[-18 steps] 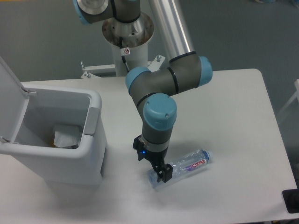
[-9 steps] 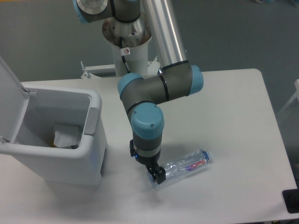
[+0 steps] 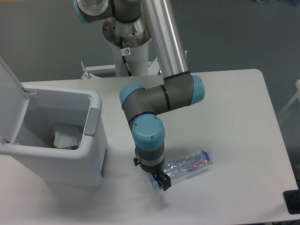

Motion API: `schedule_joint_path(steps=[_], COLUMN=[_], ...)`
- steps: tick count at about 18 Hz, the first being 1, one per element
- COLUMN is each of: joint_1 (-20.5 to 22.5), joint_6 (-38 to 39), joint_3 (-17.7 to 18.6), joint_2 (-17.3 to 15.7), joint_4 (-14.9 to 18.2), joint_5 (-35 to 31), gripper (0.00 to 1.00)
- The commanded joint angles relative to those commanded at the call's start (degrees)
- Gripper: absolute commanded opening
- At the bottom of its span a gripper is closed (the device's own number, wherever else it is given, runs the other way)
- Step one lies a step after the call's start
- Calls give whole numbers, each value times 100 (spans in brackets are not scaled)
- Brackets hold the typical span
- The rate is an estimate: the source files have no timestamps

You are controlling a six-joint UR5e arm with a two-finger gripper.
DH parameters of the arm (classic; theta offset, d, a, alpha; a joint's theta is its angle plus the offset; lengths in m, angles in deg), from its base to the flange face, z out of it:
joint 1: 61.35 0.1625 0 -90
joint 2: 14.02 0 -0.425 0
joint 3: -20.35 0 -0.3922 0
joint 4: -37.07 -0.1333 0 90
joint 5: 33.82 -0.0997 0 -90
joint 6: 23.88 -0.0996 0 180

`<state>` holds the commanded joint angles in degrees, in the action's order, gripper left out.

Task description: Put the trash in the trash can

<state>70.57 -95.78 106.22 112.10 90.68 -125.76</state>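
The gripper was low over the table, at the bottom end of the clear water bottle. The bottle lay on its side on the white table top, with the blue cap pointing to the right and a little away from the camera, and the red-lettered label was on the half near the cap. The dark fingers were right at the base of the bottle and seemed to touch it, but the wrist of the arm covered most of them, so I cannot tell how wide the jaws stood or if they really had hold of the bottle. The bottle rested on the table and was not lifted. The trash can stood at the left side of the table, well apart from the bottle, and its lid was raised and leaning back to the left. Inside the can, a whitish crumpled sheet lay at the bottom. The base of the arm stood behind the far edge of the table.
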Motion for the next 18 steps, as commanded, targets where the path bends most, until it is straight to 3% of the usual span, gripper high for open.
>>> schedule_joint_path(steps=[6, 8, 13, 18], joint_1=[-44, -62, -62, -62], joint_6=[27, 35, 27, 27], joint_3=[-9, -9, -97, -105], joint_2=[167, 176, 150, 97], joint_4=[9, 26, 44, 44], joint_5=[-131, -307, -290, -308], gripper=[99, 89, 52, 47])
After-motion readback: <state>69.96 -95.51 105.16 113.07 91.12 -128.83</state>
